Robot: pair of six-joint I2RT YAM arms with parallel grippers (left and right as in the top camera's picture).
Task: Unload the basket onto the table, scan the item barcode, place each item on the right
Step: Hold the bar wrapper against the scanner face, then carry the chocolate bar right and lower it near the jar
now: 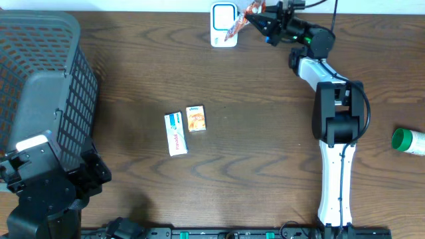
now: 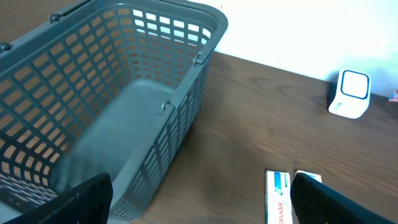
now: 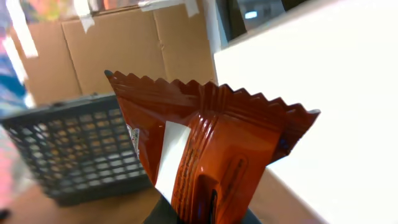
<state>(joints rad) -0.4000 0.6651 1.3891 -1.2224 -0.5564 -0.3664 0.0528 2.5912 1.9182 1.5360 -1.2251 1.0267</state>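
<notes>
Right arm is stretched to the far edge of the table point(image 1: 265, 133), and the right tool point(image 1: 257, 21) is clenched on an orange snack packet point(image 1: 239, 25), pinching it low down so that most of the wrapper stands clear of the fingers. The packet is held up in the air just beside the white scanner point(image 1: 224, 24), on its right side. From the overhead view I cannot say whether they touch. That placement makes sense, since the packet must face the scanner window for a read. In the right wrist view the packet shows its back seam and a pale strip. No barcode can be picked out there, so I cannot tell which face carries it or whether it is turned toward the window. My reading is that the presenting step is in hand, with the read not confirmed. The left tool point(image 2: 200, 186) is released, jaws wide and grasping nothing, parked high at the near left beside the grey basket point(image 1: 40, 79), probably kept out of the way. The basket looks empty in the left wrist view, and I judge it to be the drop point for scanned goods. Two small boxes point(image 1: 184, 128) lie flat mid-table, side by side, and a green-capped bottle point(image 1: 406, 141) lies at the right edge, likely waiting their turn. Risk is that the crinkled foil may glare or hide the code, so a slow turn of the wrist could be needed.
</notes>
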